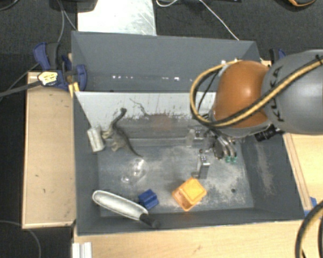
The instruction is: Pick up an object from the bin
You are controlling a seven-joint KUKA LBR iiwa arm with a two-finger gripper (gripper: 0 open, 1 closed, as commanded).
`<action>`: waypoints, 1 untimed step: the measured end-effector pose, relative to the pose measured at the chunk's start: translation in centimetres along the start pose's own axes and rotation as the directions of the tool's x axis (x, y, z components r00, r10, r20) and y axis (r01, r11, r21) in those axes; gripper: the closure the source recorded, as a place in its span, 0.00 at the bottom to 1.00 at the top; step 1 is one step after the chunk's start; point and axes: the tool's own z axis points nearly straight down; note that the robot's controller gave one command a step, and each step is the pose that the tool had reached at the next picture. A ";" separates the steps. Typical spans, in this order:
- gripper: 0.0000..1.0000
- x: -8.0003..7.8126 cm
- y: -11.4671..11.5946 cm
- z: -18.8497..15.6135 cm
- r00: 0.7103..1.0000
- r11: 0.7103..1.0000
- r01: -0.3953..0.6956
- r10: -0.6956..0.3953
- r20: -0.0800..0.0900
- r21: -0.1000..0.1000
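Pincer (203, 168) on the robot arm hangs low over the bin's (86, 160) grey floor, right of centre; I cannot tell whether it is open or closed. Just beside it, toward the front wall, lies a small orange-yellow block (189, 193), apart from the pincer. The block is squat and turned cornerwise, one corner pointing at the front wall; no clear long axis shows. Left of it sit a blue block (148, 199) and a silver brush (118, 204) lying slantwise.
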 end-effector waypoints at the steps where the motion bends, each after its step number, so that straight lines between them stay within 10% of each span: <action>1: 0.00 -0.2 0.0 -0.5 1.000 1.000 -0.001 0.001 0.008 0.000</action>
